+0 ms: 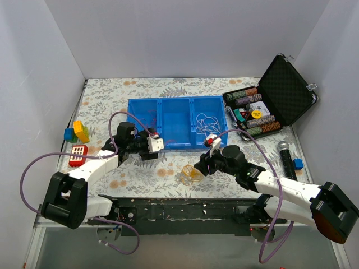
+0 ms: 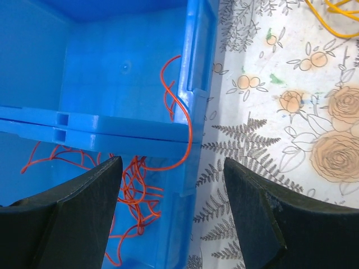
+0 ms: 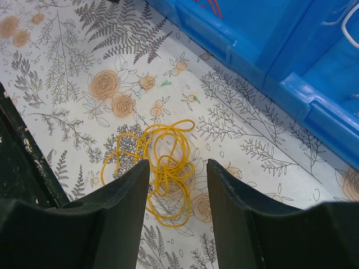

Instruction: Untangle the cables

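A yellow cable lies in a loose bunch on the floral table in front of the blue three-part bin. My right gripper hovers over it, open and empty; in the right wrist view the yellow cable lies between and beyond the fingertips of the gripper. An orange-red cable lies in the bin's left compartment, one strand looped over the divider into the middle compartment. My left gripper is open and empty over the front rim. A white cable lies in the right compartment.
An open black case of poker chips stands at the back right. A black microphone and a small blue block lie at the right. Coloured toy bricks and a red piece lie at the left.
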Motion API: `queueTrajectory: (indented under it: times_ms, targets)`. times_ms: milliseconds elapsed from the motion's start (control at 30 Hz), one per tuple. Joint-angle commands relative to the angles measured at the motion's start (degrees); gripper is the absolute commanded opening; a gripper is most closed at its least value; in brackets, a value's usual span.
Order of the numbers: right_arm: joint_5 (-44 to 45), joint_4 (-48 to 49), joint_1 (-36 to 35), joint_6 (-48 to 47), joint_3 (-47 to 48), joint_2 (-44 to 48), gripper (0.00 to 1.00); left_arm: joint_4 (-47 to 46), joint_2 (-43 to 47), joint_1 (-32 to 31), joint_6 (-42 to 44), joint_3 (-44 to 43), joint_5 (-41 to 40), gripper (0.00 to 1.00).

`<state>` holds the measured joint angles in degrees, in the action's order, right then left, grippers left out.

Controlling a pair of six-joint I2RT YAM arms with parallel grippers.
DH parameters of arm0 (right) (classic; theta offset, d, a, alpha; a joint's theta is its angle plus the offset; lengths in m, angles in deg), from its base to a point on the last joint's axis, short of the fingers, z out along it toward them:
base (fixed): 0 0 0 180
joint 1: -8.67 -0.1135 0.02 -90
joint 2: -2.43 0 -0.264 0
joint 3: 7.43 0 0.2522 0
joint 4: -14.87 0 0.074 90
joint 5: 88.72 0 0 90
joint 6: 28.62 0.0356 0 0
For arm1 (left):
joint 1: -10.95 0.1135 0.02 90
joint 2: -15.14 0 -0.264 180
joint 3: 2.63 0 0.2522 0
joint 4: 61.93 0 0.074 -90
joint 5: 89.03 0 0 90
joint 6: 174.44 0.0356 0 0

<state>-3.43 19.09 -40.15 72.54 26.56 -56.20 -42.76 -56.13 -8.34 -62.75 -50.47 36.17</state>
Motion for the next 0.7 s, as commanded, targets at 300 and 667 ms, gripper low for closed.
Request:
queueTrajectory:
  times_ms: [300,667]
  targets:
    - [0.6,0.7,0.0,0.2,1.8,-0.1,0.52,-7.8,-1.2,-0.1,0.8,3.1,1.2,0.66]
    - [1.7,0.1,0.2,0.4,1.8,0.2,0.5,-7.9,-2.0,-0.1,2.1,3.3,1.5,0.37]
